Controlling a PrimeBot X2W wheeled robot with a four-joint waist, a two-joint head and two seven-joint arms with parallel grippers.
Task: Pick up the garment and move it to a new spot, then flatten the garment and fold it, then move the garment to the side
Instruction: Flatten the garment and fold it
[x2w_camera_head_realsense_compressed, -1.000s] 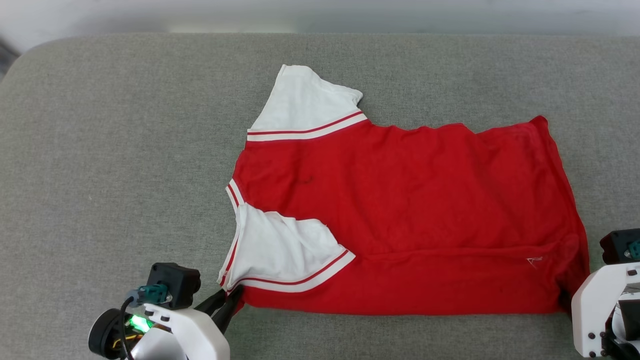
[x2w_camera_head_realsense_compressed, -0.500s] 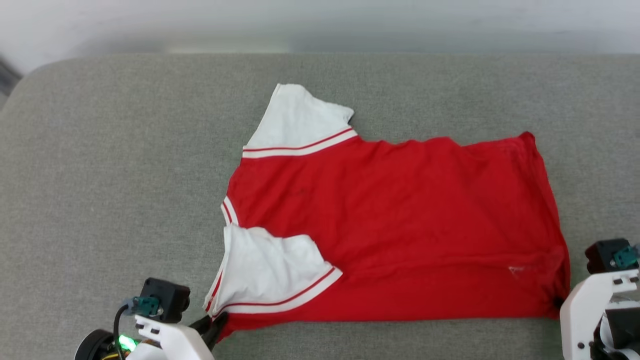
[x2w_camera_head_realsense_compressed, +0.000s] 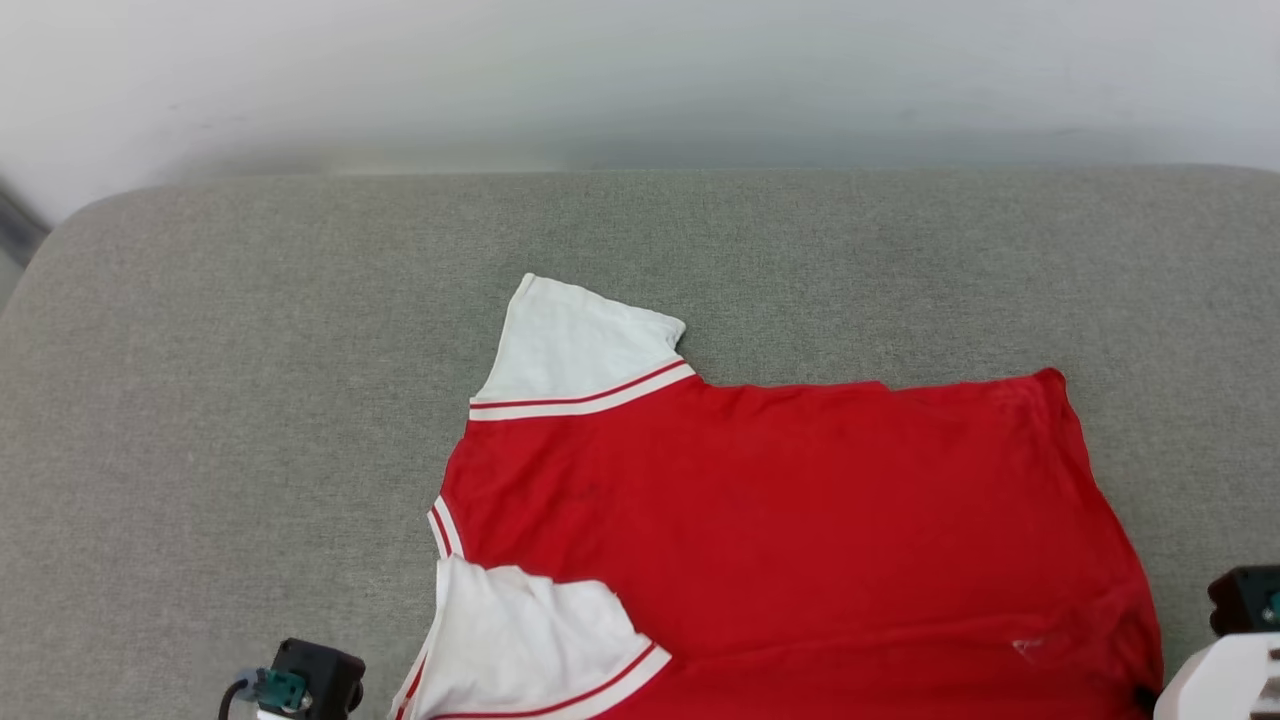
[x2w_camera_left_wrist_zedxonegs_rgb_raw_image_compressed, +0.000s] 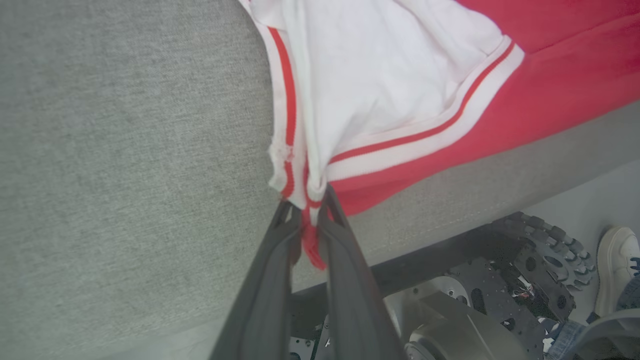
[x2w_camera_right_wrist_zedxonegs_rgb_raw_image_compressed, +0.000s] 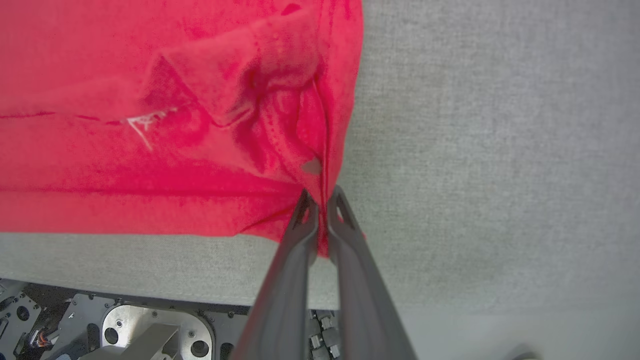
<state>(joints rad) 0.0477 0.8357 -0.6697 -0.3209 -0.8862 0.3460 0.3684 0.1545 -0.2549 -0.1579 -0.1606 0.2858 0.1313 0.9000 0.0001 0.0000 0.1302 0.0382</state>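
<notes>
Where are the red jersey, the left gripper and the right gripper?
red jersey (x2w_camera_head_realsense_compressed: 780, 520), head view, red body's middle.
left gripper (x2w_camera_left_wrist_zedxonegs_rgb_raw_image_compressed: 306, 207), left wrist view, between fingertips on sleeve trim.
right gripper (x2w_camera_right_wrist_zedxonegs_rgb_raw_image_compressed: 321, 200), right wrist view, between fingertips on red hem.

The garment (x2w_camera_head_realsense_compressed: 800, 540) is lying spread on the grey cushion (x2w_camera_head_realsense_compressed: 250, 400), with its plain red body facing up, its collar pointing left and its hem pointing right. Its far sleeve (x2w_camera_head_realsense_compressed: 575, 345), white with red-white striped trim, is sticking out flat toward the far side. The near sleeve (x2w_camera_head_realsense_compressed: 520, 640) is lying folded over the body. Both near corners are bunching into tight pinched folds by the cushion's near edge.
</notes>
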